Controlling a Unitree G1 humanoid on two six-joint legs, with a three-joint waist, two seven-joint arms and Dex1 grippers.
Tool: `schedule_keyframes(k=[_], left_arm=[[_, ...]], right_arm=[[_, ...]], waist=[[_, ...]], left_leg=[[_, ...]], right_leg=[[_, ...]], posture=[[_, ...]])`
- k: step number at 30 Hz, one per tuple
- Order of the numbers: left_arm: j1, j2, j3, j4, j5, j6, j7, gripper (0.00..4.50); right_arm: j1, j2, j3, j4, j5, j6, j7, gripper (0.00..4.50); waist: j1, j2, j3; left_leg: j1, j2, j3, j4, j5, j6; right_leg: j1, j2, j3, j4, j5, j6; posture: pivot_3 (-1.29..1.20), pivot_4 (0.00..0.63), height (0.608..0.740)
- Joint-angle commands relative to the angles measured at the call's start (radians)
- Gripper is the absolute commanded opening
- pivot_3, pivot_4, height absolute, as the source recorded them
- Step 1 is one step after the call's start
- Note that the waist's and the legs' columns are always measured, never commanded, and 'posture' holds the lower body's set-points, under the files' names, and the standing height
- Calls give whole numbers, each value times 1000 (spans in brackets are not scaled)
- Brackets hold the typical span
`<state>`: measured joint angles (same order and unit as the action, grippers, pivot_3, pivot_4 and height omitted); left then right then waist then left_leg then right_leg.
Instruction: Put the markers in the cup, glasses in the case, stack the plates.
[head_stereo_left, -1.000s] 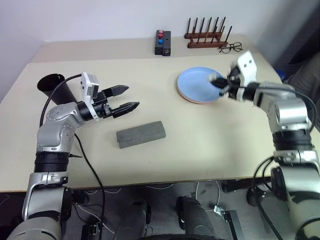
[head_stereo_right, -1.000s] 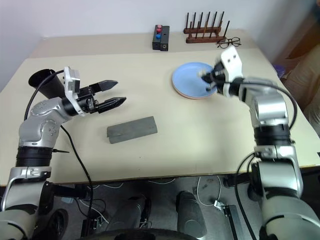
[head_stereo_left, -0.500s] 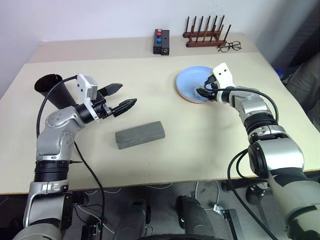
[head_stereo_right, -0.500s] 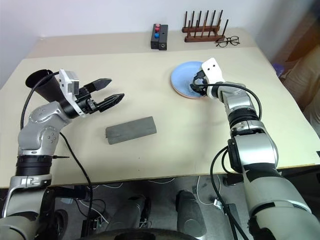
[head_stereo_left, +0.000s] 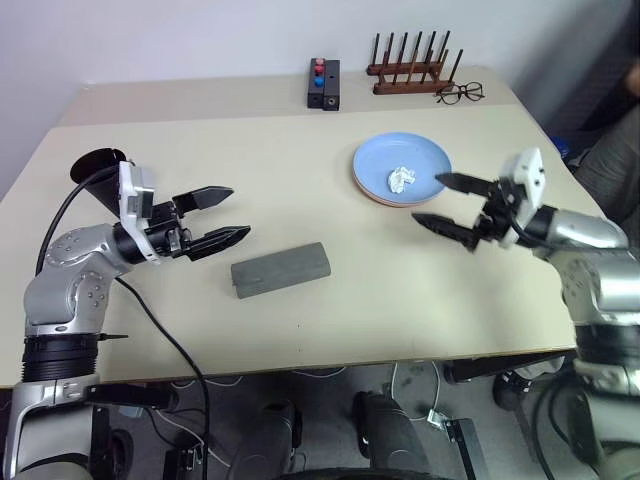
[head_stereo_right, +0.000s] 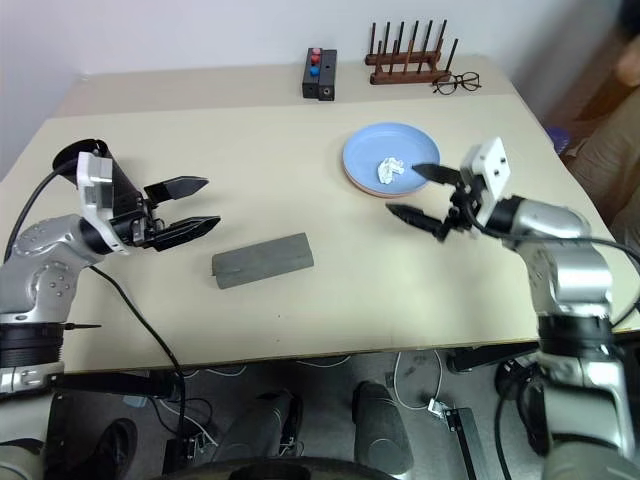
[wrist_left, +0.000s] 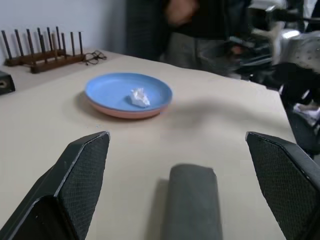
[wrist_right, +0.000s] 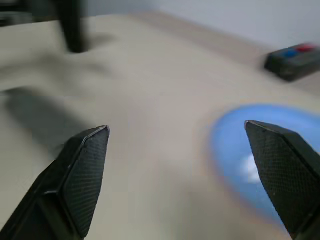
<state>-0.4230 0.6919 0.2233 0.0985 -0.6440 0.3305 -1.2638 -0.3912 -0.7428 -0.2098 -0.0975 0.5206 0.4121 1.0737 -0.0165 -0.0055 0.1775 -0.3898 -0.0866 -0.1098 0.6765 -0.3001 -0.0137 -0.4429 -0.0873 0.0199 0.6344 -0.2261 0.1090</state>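
Head views: blue plate (head_stereo_left: 402, 170) sits stacked on pink plate (head_stereo_left: 380, 198), case (head_stereo_left: 281, 269) lies shut mid-worktop, cup (head_stereo_left: 98, 170) at far left. Wrist views: left claw (head_stereo_left: 224, 215) and right claw (head_stereo_left: 440, 200) gape wide, empty. Task not yet complete; next, remove paper wad (head_stereo_left: 401, 179).

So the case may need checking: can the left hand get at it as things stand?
Probably yes: the left hand is open, and only bare table lies between it and the case.
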Motion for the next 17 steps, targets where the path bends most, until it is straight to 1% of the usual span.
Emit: schedule_keyframes(k=[1, 3, 4, 6, 8, 11, 14, 17], left_arm=[[6, 24, 35, 20, -1, -65, -59, 4500], [3, 15, 34, 60, 13, -101, -67, 4500], [-1, 5, 34, 94, 15, -118, -73, 4500], [0, 10, 23, 199, 27, -158, -151, 4500], [8, 3, 15, 253, 54, -211, -171, 4500], [29, 0, 16, 291, 82, -284, -189, 4500], [74, 4, 30, 258, 60, -267, -195, 4500], [105, 11, 37, 259, 67, -293, -208, 4500]], right_arm=[[76, -67, -103, -170, 116, 76, 27, 4410], [164, -92, -138, -207, 142, 89, 53, 4410], [205, -95, -146, -211, 130, 62, 66, 4410], [282, -78, -154, -210, 120, 9, 92, 4410], [347, -70, -173, -201, 108, -51, 121, 4410], [394, -77, -195, -197, 107, -92, 132, 4410], [409, -91, -199, -187, 97, -119, 145, 4410], [417, -101, -189, -183, 103, -116, 162, 4410]], waist=[[4, 0, 0], [8, -1, 0], [9, -1, -1], [11, -1, -1], [9, -1, -1], [7, -1, -1], [4, -1, -1], [6, -1, -1]], left_leg=[[1, 0, 0, 0, 0, 0], [2, 0, -1, 0, 0, 1], [3, 0, -1, 0, -1, 1], [4, 0, -1, 0, -1, 2], [6, 0, 0, 0, -1, 3], [6, 0, 0, 1, -2, 3], [7, 1, 0, 1, -2, 3], [7, 1, 0, 0, -2, 3]], right_leg=[[2, 0, 0, 0, 0, 0], [3, 0, -1, 0, 0, 0], [4, 0, -1, -1, 0, 0], [7, 0, -2, -2, 0, 0], [8, 0, -2, -2, 0, 0], [8, 0, -1, -2, 0, 1], [9, 0, -1, -2, 0, 1], [9, 0, -1, -3, 0, 1]], posture=[[0, 150, 740], [0, 150, 740], [0, 150, 740], [0, 150, 740], [0, 150, 740], [0, 150, 740], [0, 150, 740], [0, 150, 740]])
